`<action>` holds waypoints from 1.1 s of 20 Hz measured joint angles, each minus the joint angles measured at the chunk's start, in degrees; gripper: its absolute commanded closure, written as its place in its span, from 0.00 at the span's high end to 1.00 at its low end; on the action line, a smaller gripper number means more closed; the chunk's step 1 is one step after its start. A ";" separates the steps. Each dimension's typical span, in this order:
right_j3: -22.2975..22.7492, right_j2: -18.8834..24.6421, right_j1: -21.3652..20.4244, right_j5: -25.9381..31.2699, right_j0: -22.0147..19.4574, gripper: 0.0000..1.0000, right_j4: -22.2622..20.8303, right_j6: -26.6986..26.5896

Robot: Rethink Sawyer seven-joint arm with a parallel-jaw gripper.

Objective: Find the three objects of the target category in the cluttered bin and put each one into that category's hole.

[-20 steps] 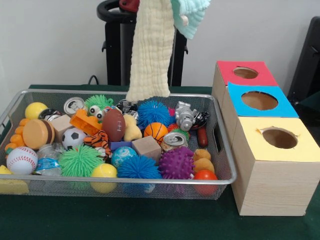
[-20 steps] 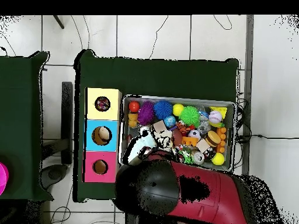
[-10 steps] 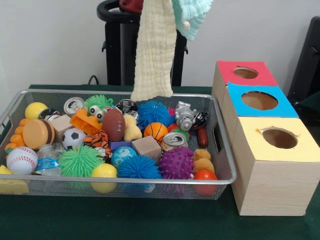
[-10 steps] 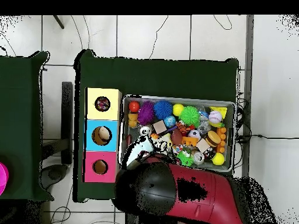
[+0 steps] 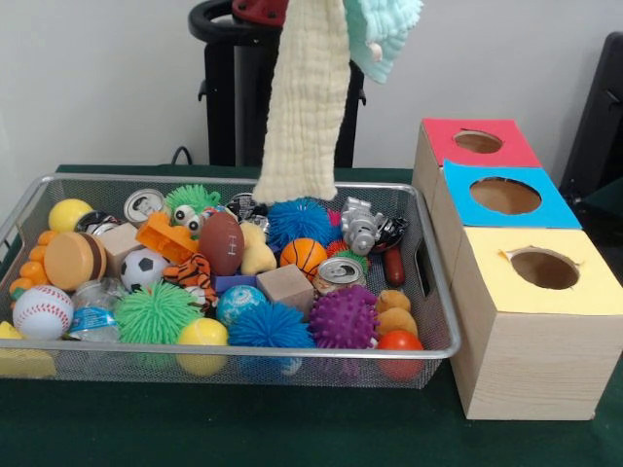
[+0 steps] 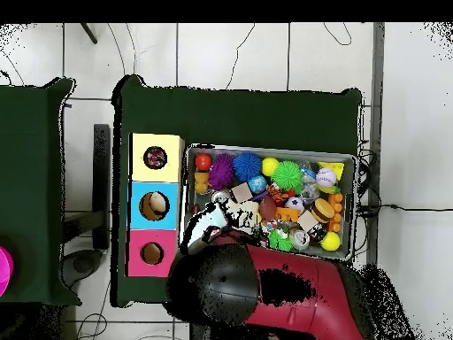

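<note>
A long cream waffle-weave cloth (image 5: 307, 107) hangs from above the front view's top edge, its lower end just over the far side of the wire mesh bin (image 5: 243, 347). A pale teal cloth (image 5: 384, 29) hangs bunched beside it, higher up. My gripper is above the front view's top edge and hidden under the red arm (image 6: 283, 292) in the overhead view; the cloths hang from it. The hole in the yellow-topped box (image 5: 543, 269) is to the right of the bin. In the overhead view something dark and speckled shows inside this hole (image 6: 156, 158). The dotted cloth does not show otherwise.
The bin holds spiky rubber balls (image 5: 343, 317), a football (image 5: 222, 243), a baseball (image 5: 42, 311), cans (image 5: 341, 273), wooden blocks (image 5: 286, 286) and other toys. Blue-topped (image 5: 504, 196) and red-topped (image 5: 478, 142) boxes stand behind the yellow one. A black stand (image 5: 234, 88) rises behind the bin.
The hanging cloths have shifted slightly right in the front view, toward the boxes. In the overhead view the arm's head has moved left toward the boxes.
</note>
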 measured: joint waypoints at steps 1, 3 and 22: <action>-0.01 0.00 0.01 -0.53 0.00 0.00 0.00 0.00; 0.00 -0.01 0.00 -1.55 -0.01 0.00 -0.01 0.00; 0.05 0.38 4.77 -21.77 2.56 0.00 0.02 0.00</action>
